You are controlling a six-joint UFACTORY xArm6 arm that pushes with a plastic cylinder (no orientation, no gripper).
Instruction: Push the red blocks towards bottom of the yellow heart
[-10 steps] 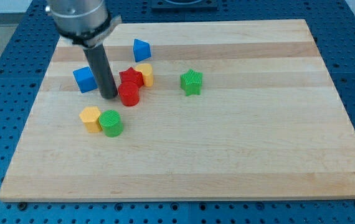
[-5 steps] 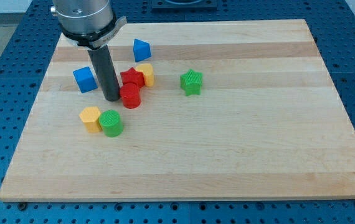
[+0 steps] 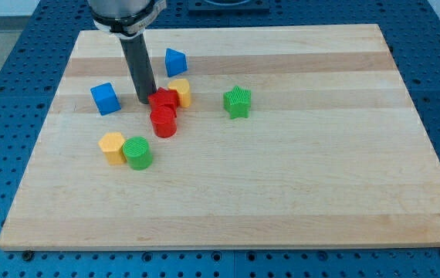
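— Eight blocks sit on the wooden board [image 3: 282, 170], all in its left half. Where does the rod stand?

— My tip [image 3: 144, 101] rests on the board just left of the red star-like block [image 3: 164, 98], touching it or nearly so; the rod rises straight to the view's top. It carries no gripper, so no jaws to report as wide or narrow.

— And the task's blocks?

— The red star-like block presses against the lower left side of the yellow heart [image 3: 180, 91]. The red cylinder [image 3: 163, 122] lies directly below the star, touching it, and below-left of the heart.

— What crowds them?

— A blue cube [image 3: 105, 98] sits to the tip's left, apart from it. A blue block with a pointed top [image 3: 175, 61] lies above the heart, near the board's top edge. A green star [image 3: 237, 101] stands to the heart's right, well apart. Lower left, a yellow block [image 3: 113, 147] and a green cylinder [image 3: 137, 152] touch each other.

— Room to move?

— Bare wood runs from the green star to the right edge and across the whole lower stretch to the bottom edge. Beyond every edge lies a blue perforated table [image 3: 4, 69].
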